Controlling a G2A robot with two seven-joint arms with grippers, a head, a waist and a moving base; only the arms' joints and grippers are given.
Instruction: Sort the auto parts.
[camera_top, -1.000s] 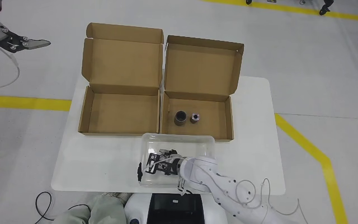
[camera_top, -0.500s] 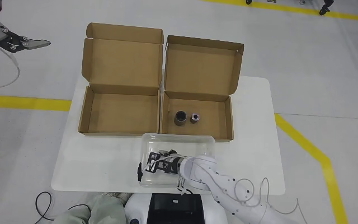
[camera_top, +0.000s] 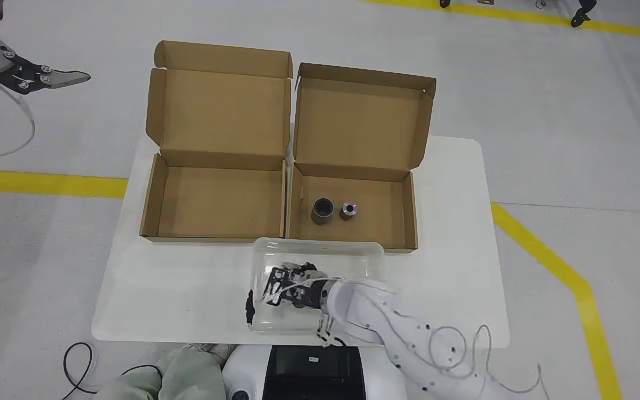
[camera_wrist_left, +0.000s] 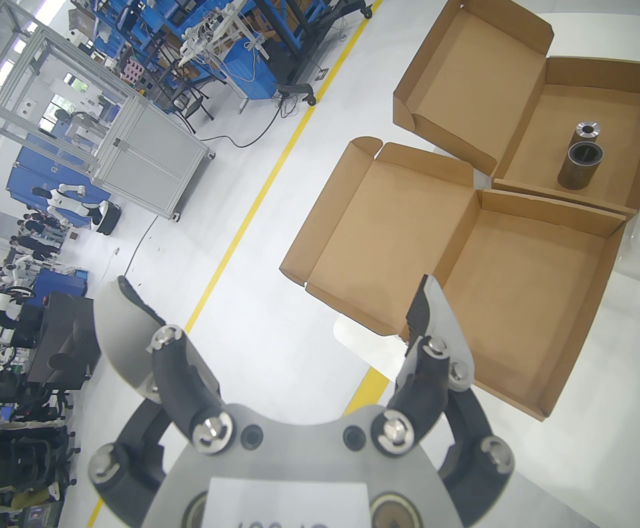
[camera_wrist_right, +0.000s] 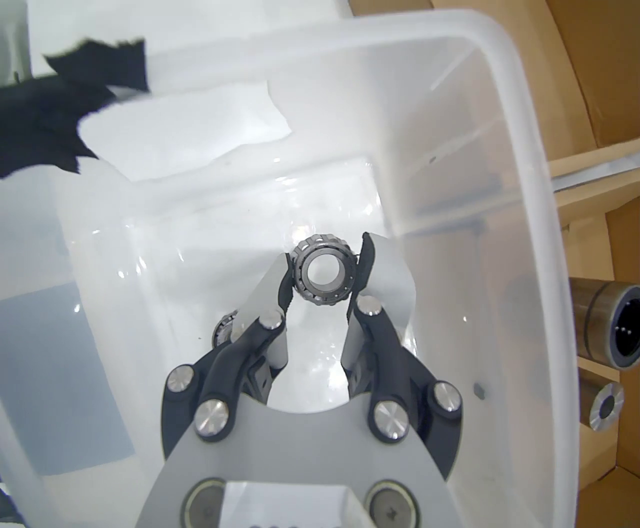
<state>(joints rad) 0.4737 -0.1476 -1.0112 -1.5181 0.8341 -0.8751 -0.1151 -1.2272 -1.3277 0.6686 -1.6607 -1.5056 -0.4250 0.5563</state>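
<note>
My right gripper (camera_wrist_right: 325, 264) is down inside the clear plastic bin (camera_wrist_right: 520, 150) at the table's near edge. It is shut on a small metal roller bearing (camera_wrist_right: 324, 276), one finger on each side. A second bearing (camera_wrist_right: 225, 325) lies on the bin floor, half hidden behind a finger. In the top view the right gripper (camera_top: 287, 285) sits in the bin's (camera_top: 372, 250) left half. The right cardboard box (camera_top: 385, 222) holds a dark sleeve (camera_top: 323, 210) and a small silver bushing (camera_top: 348, 209). My left gripper (camera_wrist_left: 272, 305) hangs open in the air, off the table's left side.
The left cardboard box (camera_top: 215, 205) has nothing in it. Both lids stand open toward the far side. A black scrap (camera_top: 249, 305) clings to the bin's left wall. White tabletop lies bare to the right of the bin.
The right gripper has stayed in about the same spot inside the bin. The left arm has not moved.
</note>
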